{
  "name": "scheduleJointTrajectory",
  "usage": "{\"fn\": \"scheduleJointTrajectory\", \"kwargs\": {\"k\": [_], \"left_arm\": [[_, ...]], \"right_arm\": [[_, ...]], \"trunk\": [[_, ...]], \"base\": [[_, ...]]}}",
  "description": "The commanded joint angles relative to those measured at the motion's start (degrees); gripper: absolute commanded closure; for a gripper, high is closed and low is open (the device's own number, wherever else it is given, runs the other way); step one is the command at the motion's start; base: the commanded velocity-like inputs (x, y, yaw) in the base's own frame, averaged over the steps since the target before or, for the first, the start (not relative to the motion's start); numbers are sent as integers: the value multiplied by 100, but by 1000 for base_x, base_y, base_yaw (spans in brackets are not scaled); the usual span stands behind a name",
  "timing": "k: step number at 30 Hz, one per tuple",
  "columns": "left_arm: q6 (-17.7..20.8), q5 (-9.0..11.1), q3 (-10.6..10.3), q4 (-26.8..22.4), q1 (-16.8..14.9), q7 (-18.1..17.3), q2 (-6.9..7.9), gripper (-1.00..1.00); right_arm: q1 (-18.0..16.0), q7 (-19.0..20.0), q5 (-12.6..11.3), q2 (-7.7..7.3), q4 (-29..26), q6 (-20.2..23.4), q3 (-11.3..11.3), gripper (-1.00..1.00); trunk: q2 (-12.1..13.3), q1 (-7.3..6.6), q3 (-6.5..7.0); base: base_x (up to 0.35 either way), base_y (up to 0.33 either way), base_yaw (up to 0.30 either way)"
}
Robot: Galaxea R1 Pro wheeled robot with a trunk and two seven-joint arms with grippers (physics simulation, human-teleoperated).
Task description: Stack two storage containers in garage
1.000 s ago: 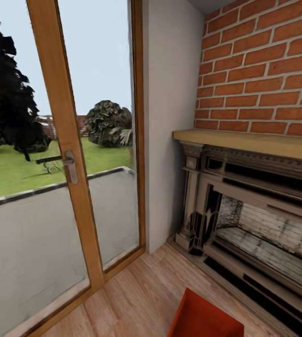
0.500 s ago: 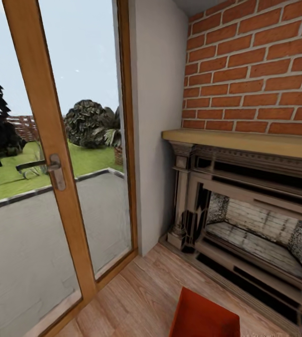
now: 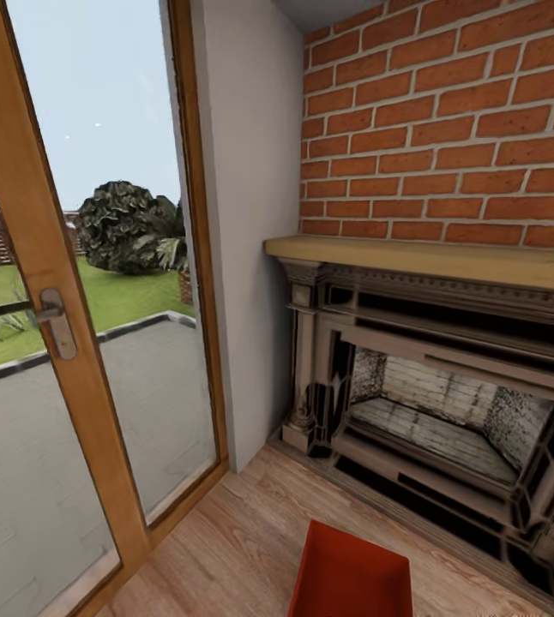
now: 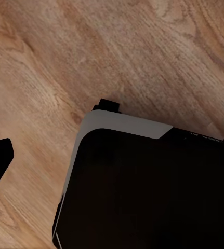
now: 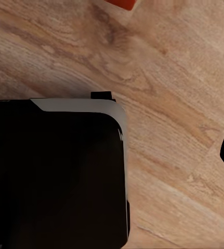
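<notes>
Orange-red rectangular storage container (image 3: 352, 572) sits on the light wood-plank floor (image 3: 243, 531) before the dark ornate fireplace (image 3: 431, 411), low and centre in the head view, roughly midway between both arms. Gripper state: cannot tell for either. A red corner (image 5: 121, 4) shows in the right wrist view, suggesting right arm nearer.

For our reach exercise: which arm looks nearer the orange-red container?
Probably the right: its wrist view catches the container's corner on the planks; the left wrist view gives planks and a dark base.

Bare wood floor (image 3: 251, 531) lies open between the glass door (image 3: 71, 360) and fireplace (image 3: 431, 403); an orange box (image 3: 352, 576) sits at its near edge.
</notes>
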Motion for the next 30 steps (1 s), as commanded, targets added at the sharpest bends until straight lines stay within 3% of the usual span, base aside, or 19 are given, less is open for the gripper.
{"fn": "scheduleJointTrajectory", "kwargs": {"k": [1, 30], "left_arm": [[-19, 16, 15, 2, -3, 13, -1, -100], [-19, 13, 15, 2, -3, 13, -8, -100]], "right_arm": [[-9, -3, -56, 2, 17, -31, 49, -100], [-9, -7, -65, 2, 17, -31, 49, -100]], "trunk": [[-6, 1, -8], [-6, 1, -8]], "base": [[0, 0, -242], [0, 0, -242]]}}
